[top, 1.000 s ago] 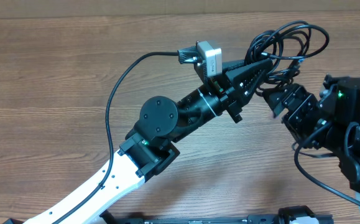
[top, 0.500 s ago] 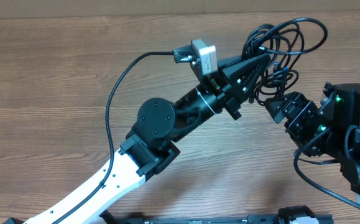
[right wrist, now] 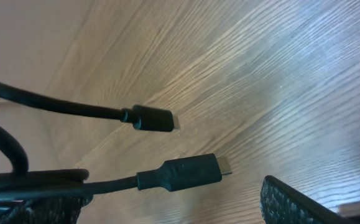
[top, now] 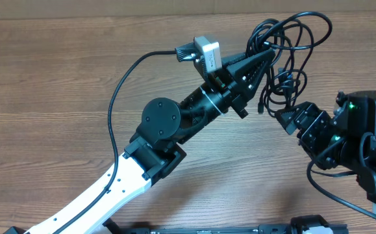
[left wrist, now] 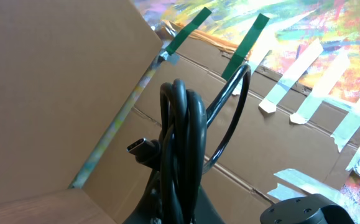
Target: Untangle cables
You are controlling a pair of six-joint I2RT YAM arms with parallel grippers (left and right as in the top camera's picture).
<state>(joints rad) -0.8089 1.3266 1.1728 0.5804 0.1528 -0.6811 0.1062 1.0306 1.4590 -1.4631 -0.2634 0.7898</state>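
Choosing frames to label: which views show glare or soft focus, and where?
Overhead: even light, cables sharp against the table. Left wrist: the coiled cables sit close to the lens, with glossy highlights along them. Right wrist: a glare band across the wood, plug ends a little soft.

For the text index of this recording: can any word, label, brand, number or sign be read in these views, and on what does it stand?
No text can be read in any view.
The thin black cables and their small plug ends show no marking.
The grey camera box on the left arm shows no legible label.
The brown cardboard wall shows only green and white tape strips and coloured paint, no letters.
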